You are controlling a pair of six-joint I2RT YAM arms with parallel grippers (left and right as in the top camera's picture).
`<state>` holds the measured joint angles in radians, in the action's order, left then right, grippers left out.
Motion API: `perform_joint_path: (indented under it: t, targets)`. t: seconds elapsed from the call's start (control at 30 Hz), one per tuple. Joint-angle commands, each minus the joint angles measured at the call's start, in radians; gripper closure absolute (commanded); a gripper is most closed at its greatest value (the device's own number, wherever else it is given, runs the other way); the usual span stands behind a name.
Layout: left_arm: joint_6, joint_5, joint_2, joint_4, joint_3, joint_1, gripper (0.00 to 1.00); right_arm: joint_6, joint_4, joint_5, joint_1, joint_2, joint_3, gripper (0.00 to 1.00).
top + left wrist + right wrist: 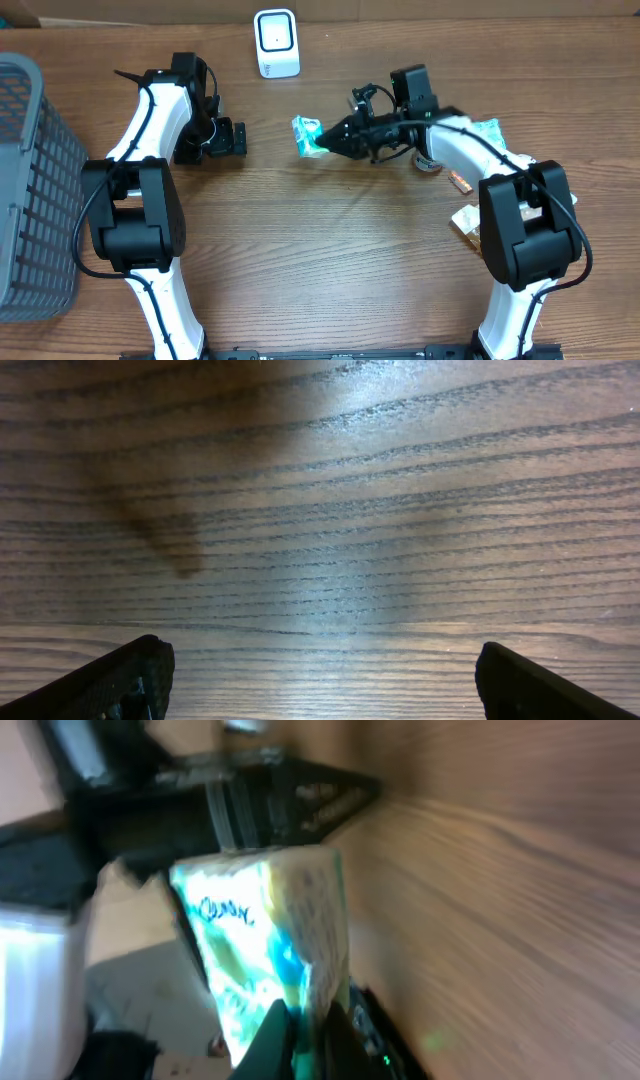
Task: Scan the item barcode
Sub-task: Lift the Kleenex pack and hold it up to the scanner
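A small teal and white packet (309, 137) hangs above the table's middle, pinched at one edge by my right gripper (333, 138), which is shut on it. In the right wrist view the packet (270, 940) fills the centre, its lower edge squeezed between the two dark fingers (275, 1040). No barcode can be made out on it. A white scanner (276, 43) stands at the back of the table, some way beyond the packet. My left gripper (232, 138) rests low at the left, open wide, with only bare wood between its fingertips (130, 675).
A grey mesh basket (30, 180) stands at the left edge. Behind my right arm lie more items: a teal packet (487, 131), a round tin (430, 163) and brown wrapped snacks (464, 222).
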<state>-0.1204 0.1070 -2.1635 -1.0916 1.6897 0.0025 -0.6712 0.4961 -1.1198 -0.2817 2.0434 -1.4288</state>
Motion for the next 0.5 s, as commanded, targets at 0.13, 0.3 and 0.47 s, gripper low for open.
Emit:
perform_joint_path:
  t: [0.13, 0.3, 0.47]
  targets:
    - [0.009, -0.006, 0.039, 0.001, 0.020, 0.004, 0.00, 0.347, 0.500, 0.643, -0.033, -0.004, -0.546, 0.96]
    - [0.009, -0.006, 0.039, 0.001, 0.020, 0.003, 0.00, 0.416, 0.494, 1.068, -0.138, -0.003, -0.748, 0.96]
    - [0.009, -0.006, 0.039, 0.001, 0.020, 0.004, 0.01, 0.711, 0.116, 1.574, -0.264, 0.064, -0.752, 0.96]
